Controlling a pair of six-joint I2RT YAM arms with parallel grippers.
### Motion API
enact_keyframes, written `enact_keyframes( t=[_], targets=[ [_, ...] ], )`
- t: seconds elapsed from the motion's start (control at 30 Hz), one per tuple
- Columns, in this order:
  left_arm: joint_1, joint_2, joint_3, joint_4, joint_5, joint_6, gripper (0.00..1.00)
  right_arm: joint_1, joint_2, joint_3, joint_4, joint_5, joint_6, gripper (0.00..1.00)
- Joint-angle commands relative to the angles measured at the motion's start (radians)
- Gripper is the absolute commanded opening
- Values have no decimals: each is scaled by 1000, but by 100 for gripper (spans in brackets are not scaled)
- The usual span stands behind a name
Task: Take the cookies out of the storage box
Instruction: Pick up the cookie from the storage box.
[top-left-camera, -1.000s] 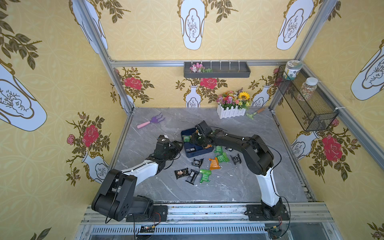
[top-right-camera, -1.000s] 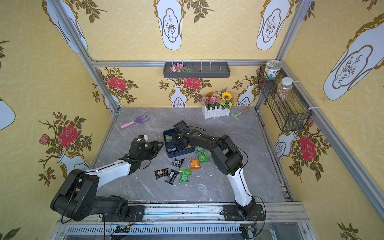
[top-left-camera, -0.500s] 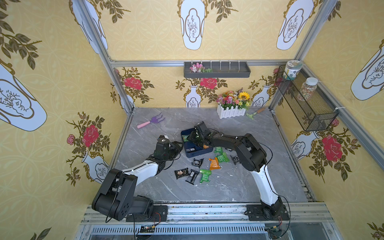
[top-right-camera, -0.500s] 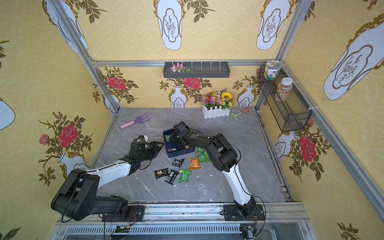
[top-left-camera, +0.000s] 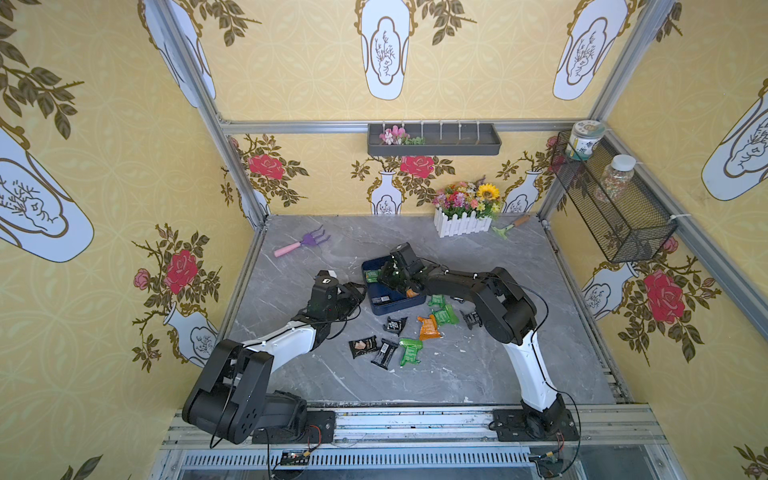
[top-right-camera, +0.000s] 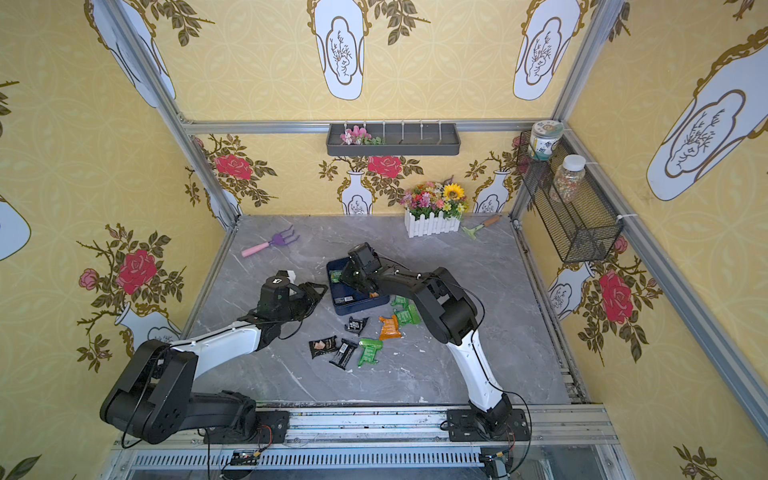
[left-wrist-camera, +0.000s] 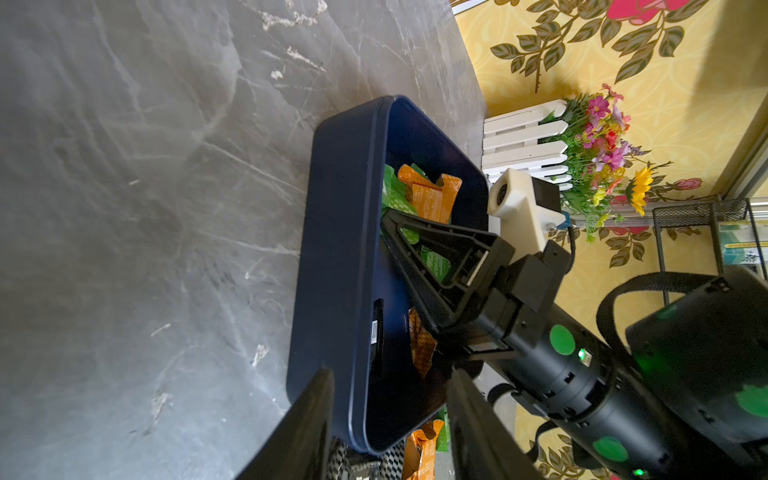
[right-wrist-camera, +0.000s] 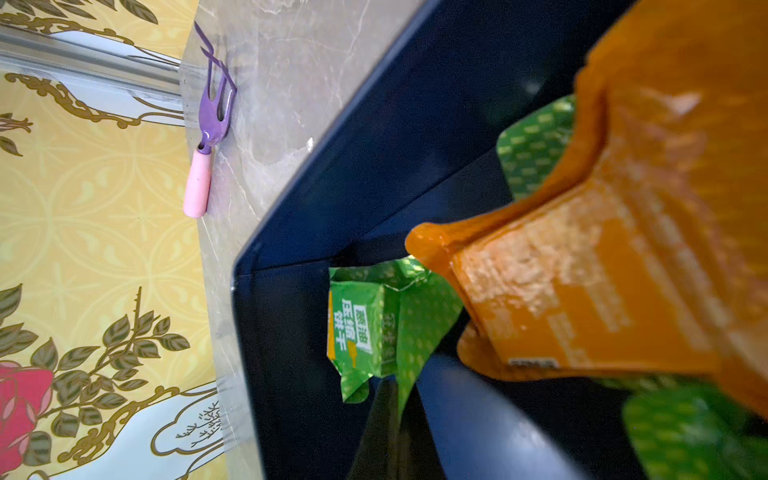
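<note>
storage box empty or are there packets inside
Not empty. The storage box holds an orange packet and a green packet, seen in the wrist views.

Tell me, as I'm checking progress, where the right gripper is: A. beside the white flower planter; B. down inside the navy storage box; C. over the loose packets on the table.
B: the left wrist view shows the right gripper reaching into the storage box, its tip among green and orange cookies.
</note>
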Motion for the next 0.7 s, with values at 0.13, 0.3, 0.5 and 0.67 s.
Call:
enact_keyframes(
  t=[0.13,0.3,0.5,0.67],
  targets=[
    [3,-34,-5,-30,-35,10,50,3,-115,-57,36,-20,-26,0],
    [3,-48,10,-76,-55,7,51,18,-225,-141,12,-8,-39,0],
    [2,-26,47,-115,-52,32,52,15,-407,-289,-55,48,-101,0],
    [-51,12,148,-259,-147,112,51,-29,-599,-465,-93,36,-182,0]
  ],
)
